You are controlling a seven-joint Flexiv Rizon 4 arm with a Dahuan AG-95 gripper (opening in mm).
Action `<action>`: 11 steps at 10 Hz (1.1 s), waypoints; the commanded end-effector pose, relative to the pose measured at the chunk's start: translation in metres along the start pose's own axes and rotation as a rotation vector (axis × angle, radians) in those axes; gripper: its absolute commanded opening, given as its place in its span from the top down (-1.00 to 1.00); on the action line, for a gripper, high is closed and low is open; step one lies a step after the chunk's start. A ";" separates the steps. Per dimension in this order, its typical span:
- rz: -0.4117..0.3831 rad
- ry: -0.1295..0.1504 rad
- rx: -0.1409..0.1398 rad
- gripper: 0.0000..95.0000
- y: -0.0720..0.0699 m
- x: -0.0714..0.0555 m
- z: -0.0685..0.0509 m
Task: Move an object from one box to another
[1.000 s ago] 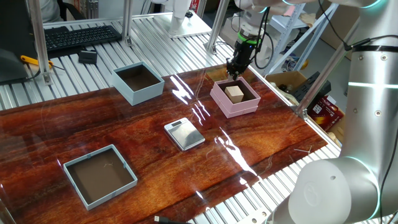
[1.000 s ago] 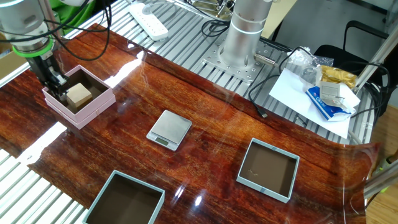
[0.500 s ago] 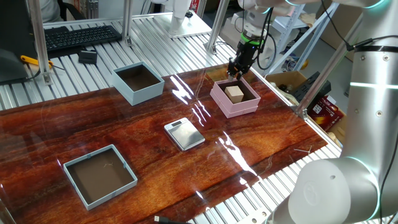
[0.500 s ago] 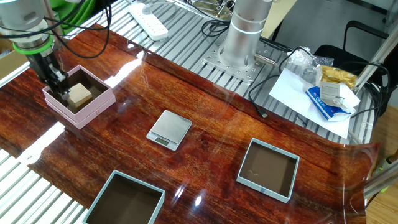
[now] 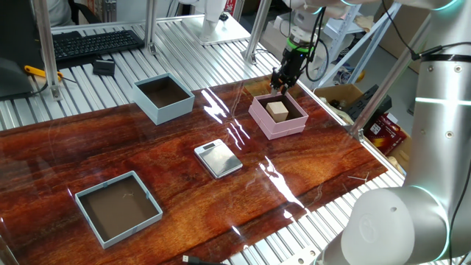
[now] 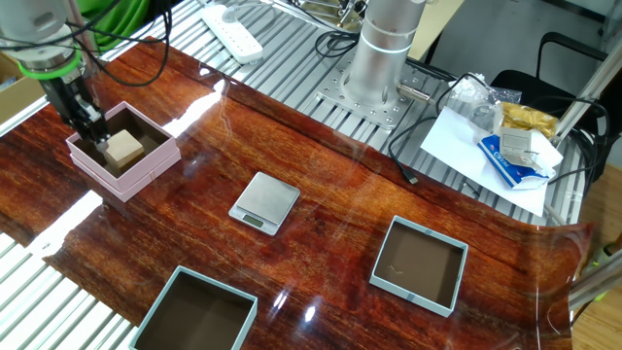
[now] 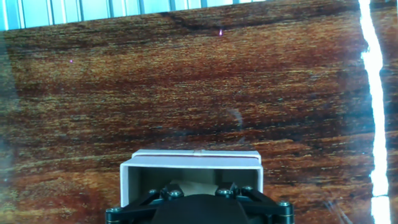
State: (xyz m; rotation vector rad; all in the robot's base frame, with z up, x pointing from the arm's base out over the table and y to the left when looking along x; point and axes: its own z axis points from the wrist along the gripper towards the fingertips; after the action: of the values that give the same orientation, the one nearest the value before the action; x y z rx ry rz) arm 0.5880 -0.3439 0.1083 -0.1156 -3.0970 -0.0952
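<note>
Four items across the wooden table (image 5: 88, 154). Toward the front left corner, a shallow grey-blue tray (image 5: 118, 207). Further back near the far edge, a tall-walled light blue box (image 5: 163, 97) with a dark inside. About mid-table, a flat silver scale (image 5: 218, 158). Toward the right edge, a low pink box (image 5: 277, 115), with a small tan wooden cube (image 5: 277, 110) lying inside on its dark floor. Above the pink box's far rim, pointing straight down, the gripper (image 5: 278, 79). Nothing held between its fingers; how far apart they stand, not clear in either fixed view.

From the other fixed view: gripper (image 6: 94, 126) at the left corner of the pink box (image 6: 136, 175), cube (image 6: 123, 148) just beside and to the right of the fingertips, lower down, resting in the box. Touching or not, hard to say.

From the hand view: the pink box's rim, side walls and dark inside, with part of the cube, around the gripper's body, fingertips hidden.
</note>
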 end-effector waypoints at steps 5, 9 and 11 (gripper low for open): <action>-0.016 -0.028 0.024 0.20 0.019 0.020 -0.012; -0.027 -0.029 0.046 0.20 0.026 0.027 -0.010; -0.037 -0.036 0.046 0.20 0.025 0.027 -0.010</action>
State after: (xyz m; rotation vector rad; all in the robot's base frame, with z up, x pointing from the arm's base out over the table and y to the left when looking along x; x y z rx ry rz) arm 0.5655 -0.3182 0.1207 -0.0566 -3.1323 -0.0303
